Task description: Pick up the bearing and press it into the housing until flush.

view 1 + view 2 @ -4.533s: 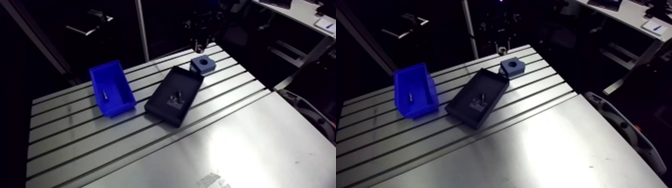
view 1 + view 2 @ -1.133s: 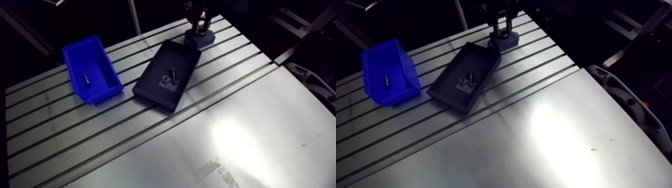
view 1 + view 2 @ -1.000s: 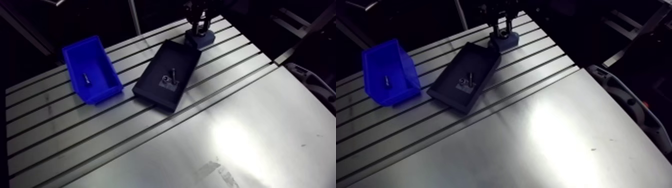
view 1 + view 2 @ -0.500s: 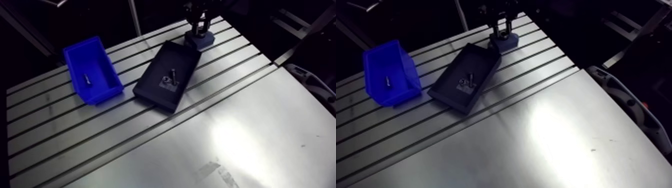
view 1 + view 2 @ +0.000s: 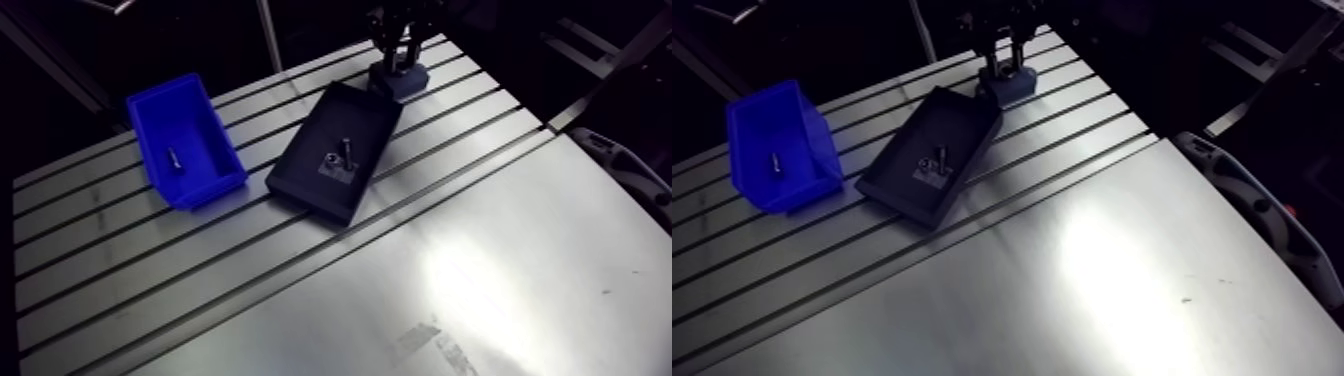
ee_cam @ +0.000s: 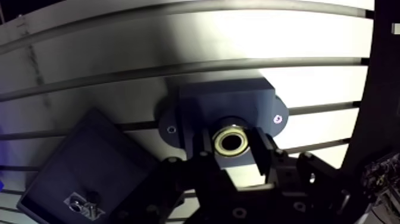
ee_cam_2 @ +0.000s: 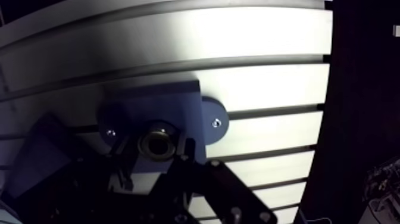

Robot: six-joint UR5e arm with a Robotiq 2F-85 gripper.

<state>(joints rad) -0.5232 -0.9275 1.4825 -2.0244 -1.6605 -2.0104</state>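
2 spread fingers (image 6: 262, 156), bearing (image 6: 231, 141) between, in housing (image 6: 229, 102)

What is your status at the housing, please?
Gripper down at the housing, grip unreadable. Bearing sitting in the housing bore, flush unconfirmed. Black tray beside the housing, not obstructing.

- Table (image 5: 480, 280): silvery aluminium, striped lengthwise by dark slots.
- Bin (image 5: 185, 140): bright blue throughout.
- Tray (image 5: 335, 150): matt black.
- Housing (image 6: 226, 104): dull blue-grey.
- Bearing (image 6: 231, 142): brassy gold ring around a darker centre.
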